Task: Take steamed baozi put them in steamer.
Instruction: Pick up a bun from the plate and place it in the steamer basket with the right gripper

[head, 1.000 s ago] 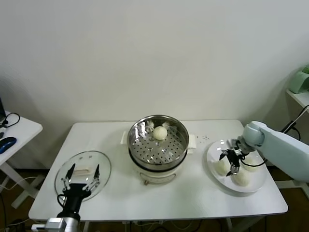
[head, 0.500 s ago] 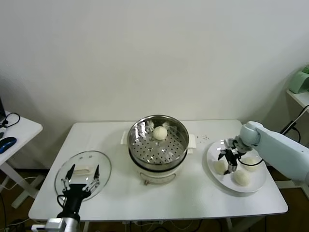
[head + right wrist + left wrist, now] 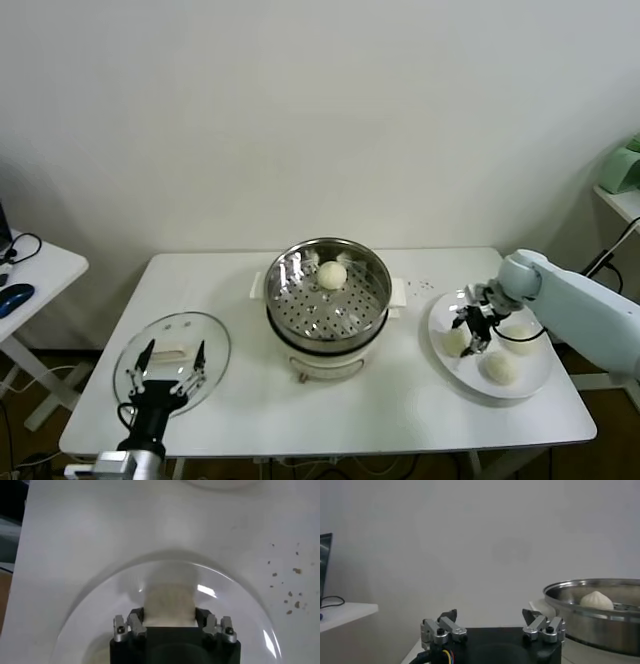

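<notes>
Looking down, head view: one steamed baozi [image 3: 332, 274] already lies in the steamer [image 3: 327, 292], near the rim at about 12 o'clock; three more lie on the white plate [image 3: 442, 353] at the table's 3 o'clock side.
Right gripper, head view: the right gripper [image 3: 470, 333] is down on the plate over the bun at the plate's 9 o'clock [image 3: 456, 343], fingers either side of it.
Left gripper, head view: the left gripper [image 3: 170, 362] hangs parked and spread over the glass lid [image 3: 205, 342] at the table's 8 o'clock corner.
Left wrist view: fingers wide apart, nothing between them; the steamer's steel wall [image 3: 600, 625] and the bun in it [image 3: 595, 599] show beyond.
Right wrist view: the bun [image 3: 169, 607] sits squeezed between the fingertips [image 3: 135, 621], so the pincer looks clamped on it, the plate [image 3: 100, 600] underneath.
Handling, my guess: light, soft dough that dents and may stick; best taken low across its widest part, gently, since a hard pinch would crush it.
</notes>
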### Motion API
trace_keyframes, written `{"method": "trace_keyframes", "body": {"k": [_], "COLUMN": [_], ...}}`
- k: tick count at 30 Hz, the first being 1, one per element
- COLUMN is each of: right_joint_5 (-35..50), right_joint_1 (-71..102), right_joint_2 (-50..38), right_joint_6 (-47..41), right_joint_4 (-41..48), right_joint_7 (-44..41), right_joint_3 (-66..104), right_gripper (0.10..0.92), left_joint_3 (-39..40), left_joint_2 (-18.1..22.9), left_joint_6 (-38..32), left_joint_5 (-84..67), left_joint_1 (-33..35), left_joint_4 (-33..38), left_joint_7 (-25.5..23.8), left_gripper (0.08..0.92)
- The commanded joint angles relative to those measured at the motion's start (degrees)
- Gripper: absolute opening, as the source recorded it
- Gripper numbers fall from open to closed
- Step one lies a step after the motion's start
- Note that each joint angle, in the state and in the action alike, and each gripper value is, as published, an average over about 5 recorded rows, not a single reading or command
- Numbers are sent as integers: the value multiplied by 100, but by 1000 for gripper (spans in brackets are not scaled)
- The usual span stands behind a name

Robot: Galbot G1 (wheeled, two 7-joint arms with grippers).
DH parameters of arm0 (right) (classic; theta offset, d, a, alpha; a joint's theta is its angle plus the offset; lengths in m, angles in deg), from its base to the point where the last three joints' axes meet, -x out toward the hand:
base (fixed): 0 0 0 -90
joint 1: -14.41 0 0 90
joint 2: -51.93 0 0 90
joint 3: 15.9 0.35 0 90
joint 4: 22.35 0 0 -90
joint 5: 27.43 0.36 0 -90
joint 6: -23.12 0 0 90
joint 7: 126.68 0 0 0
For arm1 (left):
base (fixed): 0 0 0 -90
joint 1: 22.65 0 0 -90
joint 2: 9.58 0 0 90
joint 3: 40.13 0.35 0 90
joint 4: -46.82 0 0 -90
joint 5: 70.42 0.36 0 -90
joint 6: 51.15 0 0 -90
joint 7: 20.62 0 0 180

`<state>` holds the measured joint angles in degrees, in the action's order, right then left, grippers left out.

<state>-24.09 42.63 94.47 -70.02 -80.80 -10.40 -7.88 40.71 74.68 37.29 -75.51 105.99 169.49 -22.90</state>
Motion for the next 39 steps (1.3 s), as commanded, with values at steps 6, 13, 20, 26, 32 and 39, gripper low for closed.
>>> {"method": "trace_keyframes", "body": {"k": [6,13,20,26,32,39], "right_joint_5": [1449,2997,4722,5077,5085,4946], "right_joint_1": [-1888,-3672,-4609,-4558,-4064,-3469], "right_joint_2": [-119,466,1333,2124,2936,3491], "right_joint_6": [-165,-432,-877,-1073,-1188,-1244], "right_joint_4": [-142,-22,-24,7,36,116], "right_joint_7": [-14,-48,81,243,457,533], "right_joint_3": [-1135,-2455,-3114,-3119,-3060,-3173], "right_gripper": [653,653,653,653,653,653], "left_joint_3": [4,31,102,181,187,110], "left_joint_2": [-5,-2,-4,15,45,-12], "left_joint_6": [9,2,52,172,226,204], "left_joint_5": [-2,16,122,222,265,251], "left_joint_1": [42,72,13,-30,-34,115], "left_joint_4": [93,148,221,287,367,467], "left_joint_7": [0,-4,1,57,76,63], "left_gripper": [823,823,823,823,823,823]}}
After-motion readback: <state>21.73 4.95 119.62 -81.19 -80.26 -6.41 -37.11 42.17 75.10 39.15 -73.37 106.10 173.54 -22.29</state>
